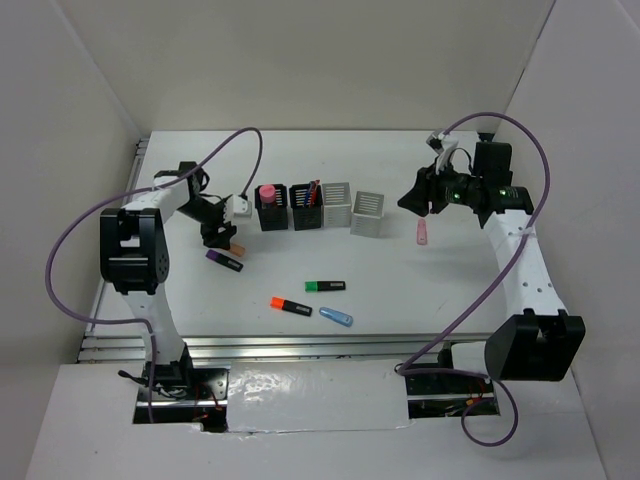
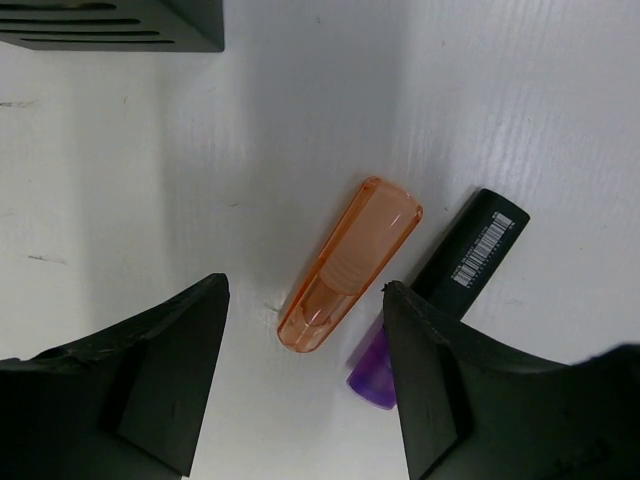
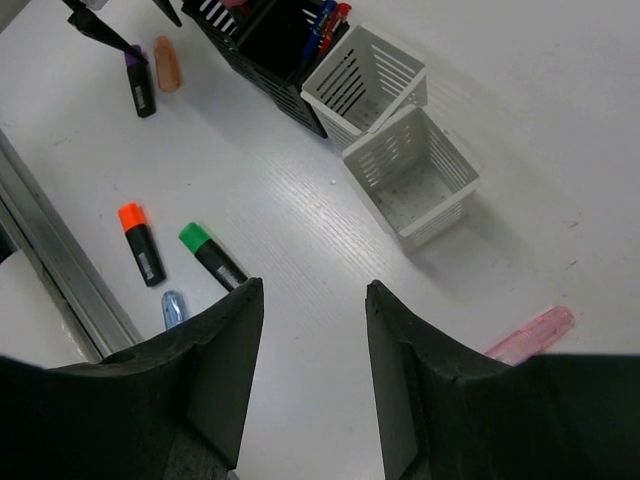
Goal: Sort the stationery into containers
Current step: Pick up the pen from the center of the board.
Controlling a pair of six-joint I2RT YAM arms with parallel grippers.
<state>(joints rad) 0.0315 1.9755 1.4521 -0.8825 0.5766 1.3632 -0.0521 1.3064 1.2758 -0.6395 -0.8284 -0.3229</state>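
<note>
While my left fingers (image 2: 140,390) hang spread low over the table (image 1: 400,290), one end of a translucent orange marker (image 2: 350,265) lies in the gap between them, gripped by neither. Just right of it lies a purple highlighter (image 2: 470,250) with a black body; I cannot tell whether the 2 touch. My right fingers (image 3: 215,380) are released too, with nothing between them, and a pale pink pen (image 3: 530,335) lies on the table to their right.

At the far middle 4 slatted cups stand in a row. The left black cup (image 1: 268,217) holds a pink-topped marker (image 1: 267,190) and the second black cup (image 1: 303,219) holds thin pens (image 1: 314,190). To their right stand 2 grey cups (image 1: 337,212). Nearer lie a green highlighter (image 1: 325,286), an orange highlighter (image 1: 291,306) and a light blue marker (image 1: 335,317).
</note>
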